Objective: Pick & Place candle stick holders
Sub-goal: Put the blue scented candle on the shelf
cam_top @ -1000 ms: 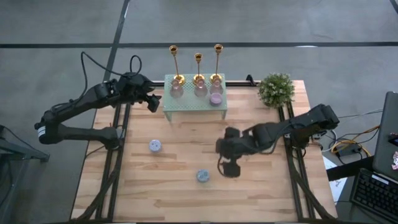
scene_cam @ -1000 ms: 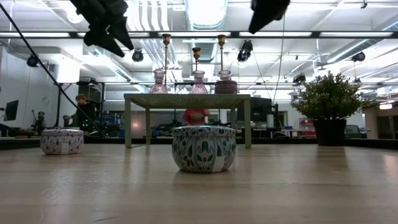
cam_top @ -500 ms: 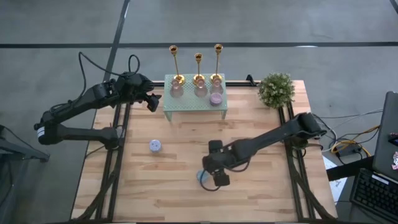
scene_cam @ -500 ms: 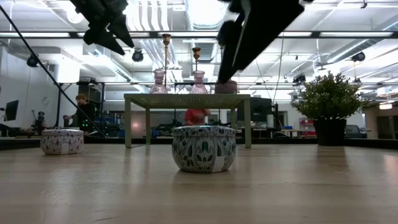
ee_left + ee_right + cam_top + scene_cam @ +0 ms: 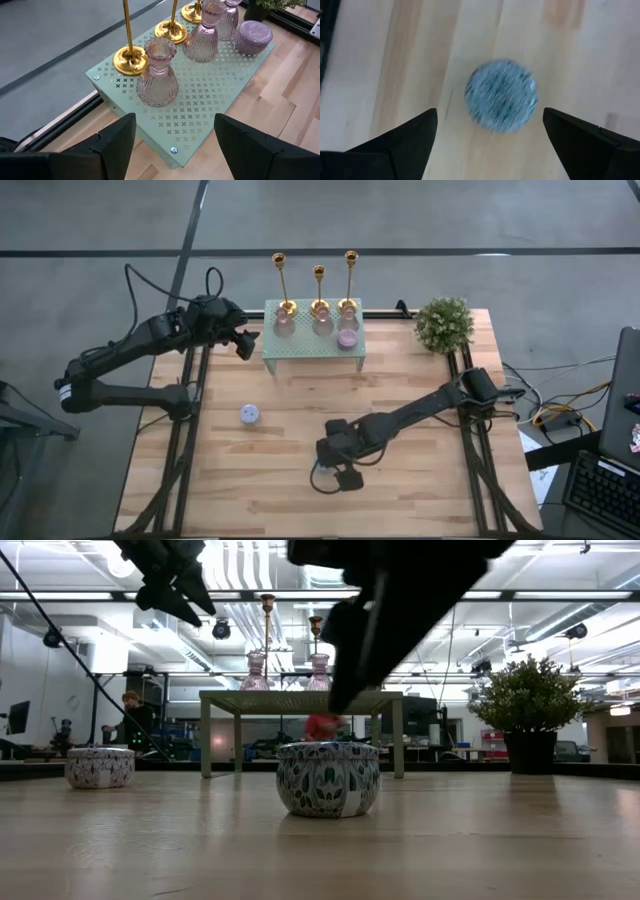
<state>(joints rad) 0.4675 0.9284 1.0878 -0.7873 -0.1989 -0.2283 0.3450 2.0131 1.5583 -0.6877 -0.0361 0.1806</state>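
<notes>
Candlestick tops [image 5: 126, 10] cut off; round tin [image 5: 501, 95] blurred.

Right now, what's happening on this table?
The right gripper, fingers open, hangs over a patterned tin on the table's near side. The left gripper, also open, waits beside the green stand, where three gold candle stick holders stand untouched behind pink glass vases.

Two patterned tins [image 5: 328, 778] [image 5: 250, 414], a potted plant [image 5: 444, 323], apparently three pink vases [image 5: 157, 74].
</notes>
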